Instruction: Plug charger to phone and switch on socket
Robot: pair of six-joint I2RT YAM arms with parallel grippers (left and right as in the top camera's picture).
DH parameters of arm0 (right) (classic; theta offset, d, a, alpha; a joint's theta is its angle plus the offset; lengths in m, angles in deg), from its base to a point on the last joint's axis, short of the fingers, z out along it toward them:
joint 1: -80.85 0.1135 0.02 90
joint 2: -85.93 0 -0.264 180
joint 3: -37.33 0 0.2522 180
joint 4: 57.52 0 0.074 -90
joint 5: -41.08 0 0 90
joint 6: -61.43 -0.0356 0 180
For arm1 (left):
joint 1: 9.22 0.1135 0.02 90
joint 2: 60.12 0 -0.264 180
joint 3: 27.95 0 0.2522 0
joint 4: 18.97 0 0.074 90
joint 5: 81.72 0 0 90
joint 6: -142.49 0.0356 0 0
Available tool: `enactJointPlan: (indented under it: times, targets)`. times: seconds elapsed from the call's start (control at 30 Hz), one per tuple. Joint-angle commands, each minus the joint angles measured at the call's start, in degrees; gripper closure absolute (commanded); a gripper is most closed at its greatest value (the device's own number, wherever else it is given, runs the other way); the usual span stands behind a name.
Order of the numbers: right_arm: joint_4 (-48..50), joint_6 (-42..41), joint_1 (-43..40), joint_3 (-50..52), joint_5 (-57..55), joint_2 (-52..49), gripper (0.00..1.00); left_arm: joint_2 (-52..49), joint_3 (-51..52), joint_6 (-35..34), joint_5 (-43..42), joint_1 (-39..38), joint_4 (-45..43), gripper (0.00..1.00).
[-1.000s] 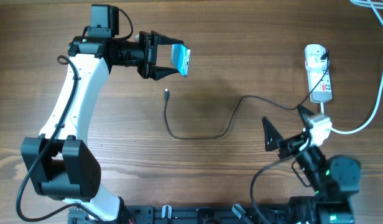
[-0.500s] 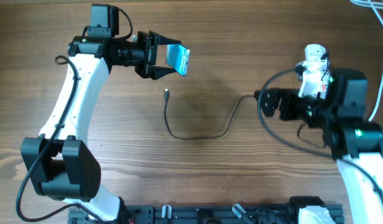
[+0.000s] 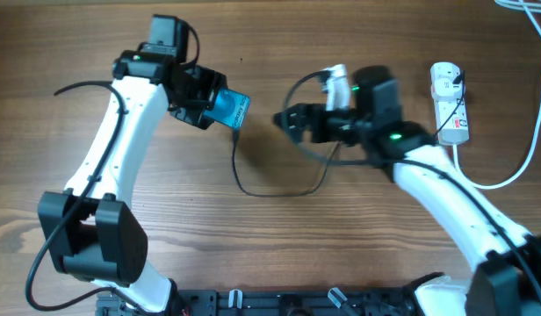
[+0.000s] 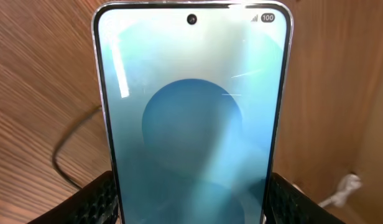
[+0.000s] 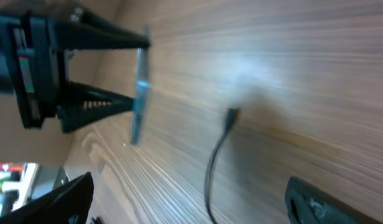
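Observation:
My left gripper (image 3: 209,104) is shut on the phone (image 3: 229,109), holding it by its sides well above the table, tilted. The cyan-blue screen fills the left wrist view (image 4: 191,118), with my fingers (image 4: 191,208) on both of its edges. The charger, a thin black cable (image 3: 275,190), lies looped on the table with its connector tip (image 3: 235,133) just below the phone. My right gripper (image 3: 284,121) is open and empty, right of the phone and above the cable. In the right wrist view the tip (image 5: 230,116) lies ahead of my open fingers (image 5: 191,202), with the phone (image 5: 139,93) edge-on. The socket (image 3: 450,104) lies at the far right.
A thick white cord (image 3: 516,171) runs from the socket along the right edge. The right arm (image 3: 429,175) stretches across the right half of the wooden table (image 3: 165,237), over part of the black cable.
My right arm has swung from the right side to the middle, its open gripper now near the phone. My left gripper has lowered and tilted the phone toward the cable tip.

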Motion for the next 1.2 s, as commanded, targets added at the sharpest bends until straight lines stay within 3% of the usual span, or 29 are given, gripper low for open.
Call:
enactJointPlan:
  times: [0.0,0.13,0.33,0.4,0.9,1.07,1.17]
  targets:
    - [4.7,-6.1,5.9,-0.8,-7.3,-4.6,0.04,1.8,-1.3,1.0,4.8,-3.2,0.2,0.44]
    - [11.4,-10.8,9.6,-0.8,-8.6,-8.9,0.10,1.8,-1.3,1.0,4.1,-5.6,0.7,0.44]
    - [16.3,-18.3,11.4,-0.8,-13.4,-11.0,0.42,1.8,-1.3,1.0,1.9,-7.0,0.7,0.44]
    - [17.2,-20.3,11.9,-0.8,-15.7,-11.0,0.48,1.8,-1.3,1.0,1.5,-7.0,0.7,0.44]
    - [20.5,-21.2,13.0,-0.8,-16.7,-11.0,0.76,1.8,-1.3,1.0,-0.2,-7.0,0.7,0.42]
    - [21.1,-21.4,13.0,-0.8,-15.6,-11.0,0.96,1.8,-1.3,1.0,-0.2,-7.0,0.7,0.40]
    - [21.5,-22.7,13.0,-0.8,-15.4,-11.0,0.96,1.8,-1.3,1.0,-0.2,-7.0,0.7,0.38]
